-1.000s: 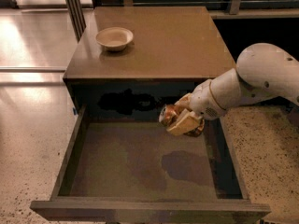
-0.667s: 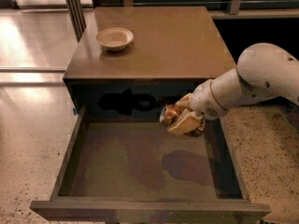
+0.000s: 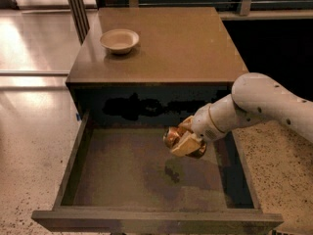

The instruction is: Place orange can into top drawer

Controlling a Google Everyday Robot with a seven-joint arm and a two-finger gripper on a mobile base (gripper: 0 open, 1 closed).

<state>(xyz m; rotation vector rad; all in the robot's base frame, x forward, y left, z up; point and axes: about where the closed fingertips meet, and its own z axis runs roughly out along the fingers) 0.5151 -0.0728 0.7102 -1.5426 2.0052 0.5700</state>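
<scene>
The top drawer is pulled wide open, a shallow dark grey-brown tray with a flat bare bottom. My gripper reaches in from the right on a white arm and is shut on the orange can, a crinkled orange-gold can. It holds the can above the drawer's right half, clear of the bottom, with a shadow under it.
A round off-white bowl sits on the cabinet top at the back left. The drawer's front panel is nearest the camera. Speckled floor lies to both sides; a dark rail runs behind the cabinet.
The gripper with the can has stayed over the drawer's right half, perhaps sinking slightly; nothing else has moved.
</scene>
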